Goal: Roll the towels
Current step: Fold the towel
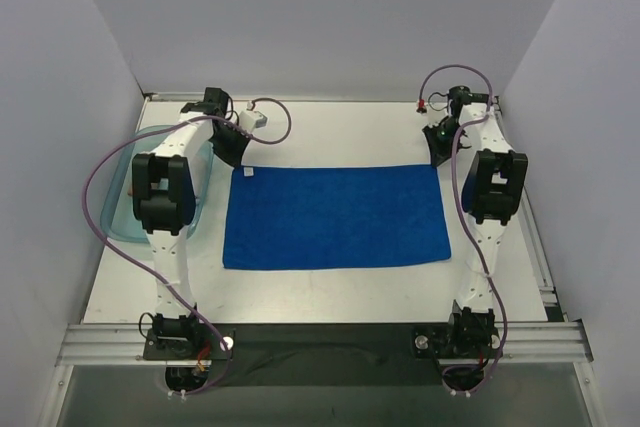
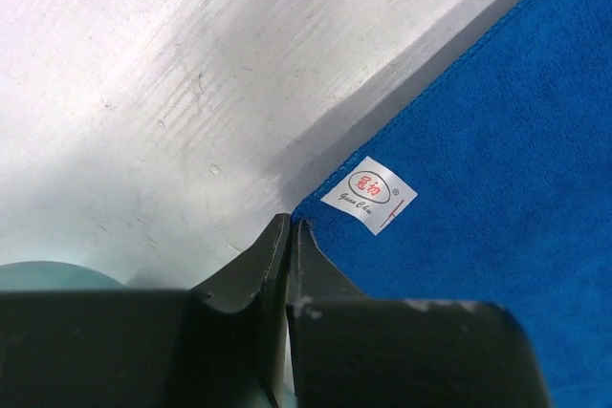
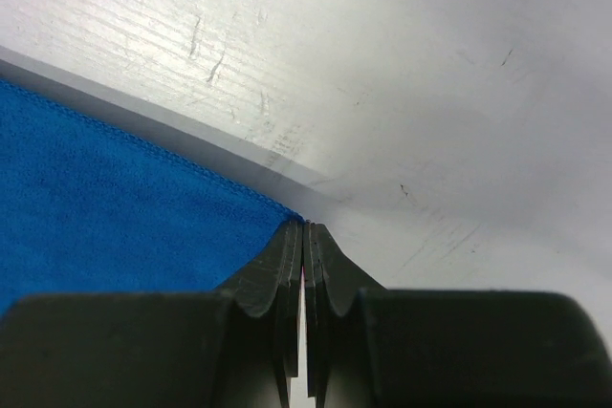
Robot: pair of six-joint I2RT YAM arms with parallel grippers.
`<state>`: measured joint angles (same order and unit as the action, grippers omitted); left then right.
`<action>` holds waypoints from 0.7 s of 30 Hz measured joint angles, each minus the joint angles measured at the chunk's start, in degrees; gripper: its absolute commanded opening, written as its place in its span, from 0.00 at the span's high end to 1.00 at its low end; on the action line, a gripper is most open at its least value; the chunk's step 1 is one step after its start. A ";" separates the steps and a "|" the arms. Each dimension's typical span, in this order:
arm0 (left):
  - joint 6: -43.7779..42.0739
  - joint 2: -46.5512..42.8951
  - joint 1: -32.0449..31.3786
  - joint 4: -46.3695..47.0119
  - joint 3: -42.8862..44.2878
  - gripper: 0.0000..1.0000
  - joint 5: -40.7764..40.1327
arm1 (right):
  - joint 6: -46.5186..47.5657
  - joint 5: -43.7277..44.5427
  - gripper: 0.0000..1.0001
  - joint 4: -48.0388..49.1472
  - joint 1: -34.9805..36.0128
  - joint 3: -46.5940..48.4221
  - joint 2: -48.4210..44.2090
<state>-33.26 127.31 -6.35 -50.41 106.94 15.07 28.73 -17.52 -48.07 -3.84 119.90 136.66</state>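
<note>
Left gripper (image 2: 290,226) and right gripper (image 3: 304,228) each pinch a far corner of the flat blue towel (image 1: 335,217), with no rolling begun yet.

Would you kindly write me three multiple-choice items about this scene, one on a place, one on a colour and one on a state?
1. Where on the towel is the white tag?
A. at the far left corner, by the left gripper
B. at the near right corner
C. in the middle

2. What colour is the towel?
A. tan
B. blue
C. white

3. How does the towel lie?
A. rolled up
B. bunched in a heap
C. spread flat

Answers:
1 A: the left wrist view shows the tag just beside that gripper's fingertips at the corner.
2 B: it is bright blue in all three views.
3 C: from above it is one flat rectangle.
</note>
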 measured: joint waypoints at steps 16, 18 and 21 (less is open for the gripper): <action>-4.81 -17.00 2.60 -2.99 -14.03 1.00 6.29 | 4.20 -3.93 1.00 0.55 -1.44 -15.61 -17.18; -6.01 -19.89 2.60 -4.02 -17.07 1.00 6.86 | 5.42 -4.07 1.00 0.50 -1.51 -20.02 -20.20; -7.85 -23.65 2.60 -5.75 -21.84 1.00 7.37 | 7.19 -4.31 1.00 0.26 -1.60 -25.49 -23.12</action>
<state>-41.10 103.66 -3.75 -56.16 85.10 22.44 35.92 -21.82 -47.81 -5.43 94.41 113.54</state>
